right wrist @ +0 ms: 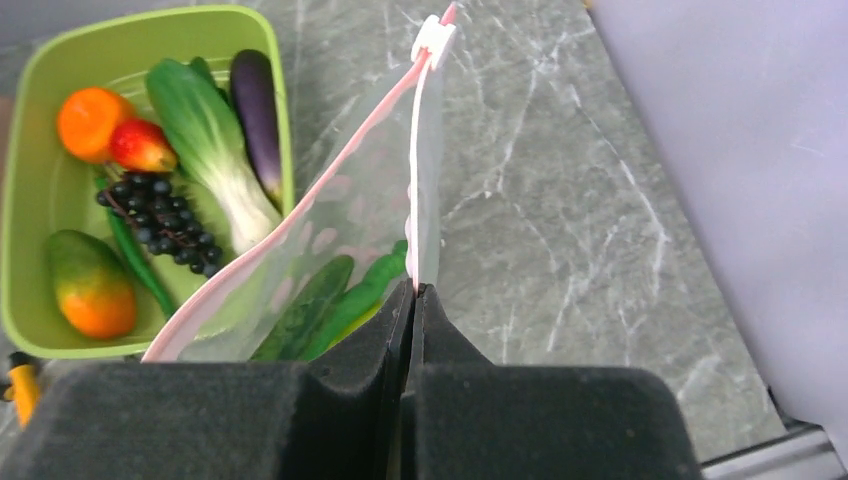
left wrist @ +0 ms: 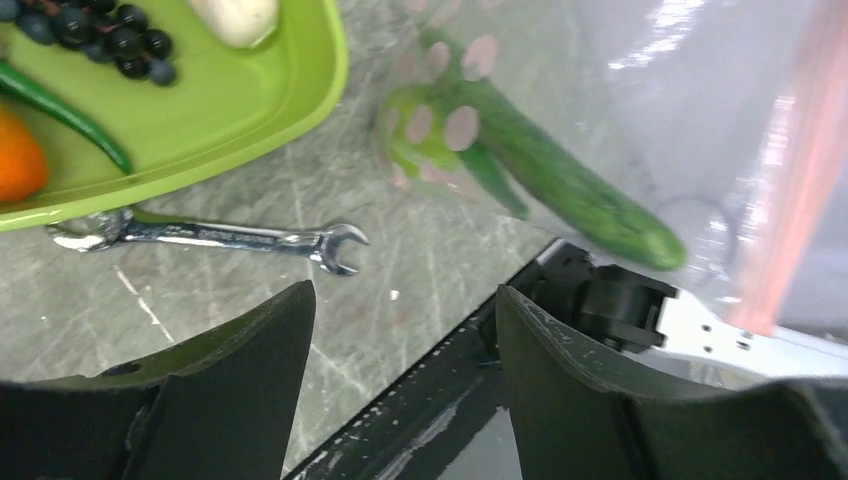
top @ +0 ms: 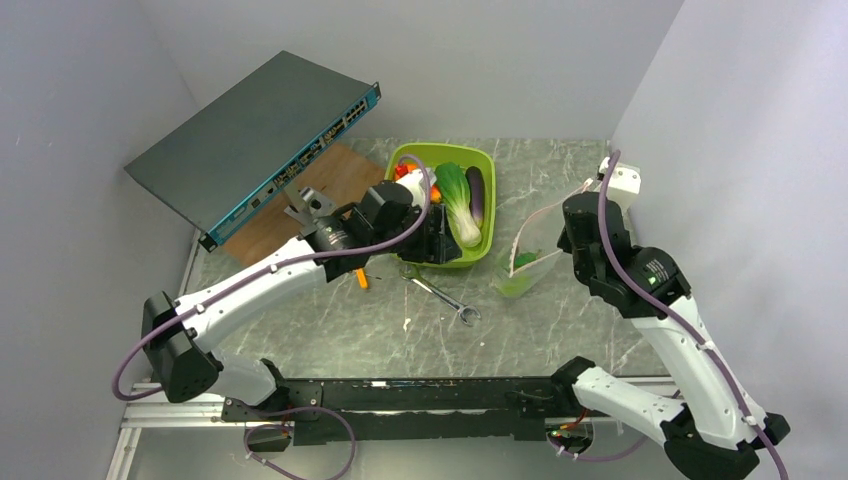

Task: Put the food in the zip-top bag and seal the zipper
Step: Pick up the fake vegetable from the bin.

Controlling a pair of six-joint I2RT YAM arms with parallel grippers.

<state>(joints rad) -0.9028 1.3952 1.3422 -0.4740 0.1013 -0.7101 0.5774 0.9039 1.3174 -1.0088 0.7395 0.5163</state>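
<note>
Centre-left in the top view, the left gripper (top: 437,245) is hovering at the near rim of the glossy lime-green tub (top: 440,150), fingers spread wide and holding nothing. To its right, the clear, floppy zip-top bag (top: 525,262) is hanging above the marbled table (top: 560,330), mouth gaping, with the long cucumber (right wrist: 305,310) lying slantwise inside. The right gripper (right wrist: 413,300) is clamping the bag's mouth edge. In the right wrist view, the pale pink zipper (right wrist: 330,160) is running from lower left to upper middle.

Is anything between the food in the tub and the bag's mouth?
Nothing visible: bare table lies between the tub and the bag, whose mouth the right gripper holds open. The wrench lies nearer, off that line.
</note>
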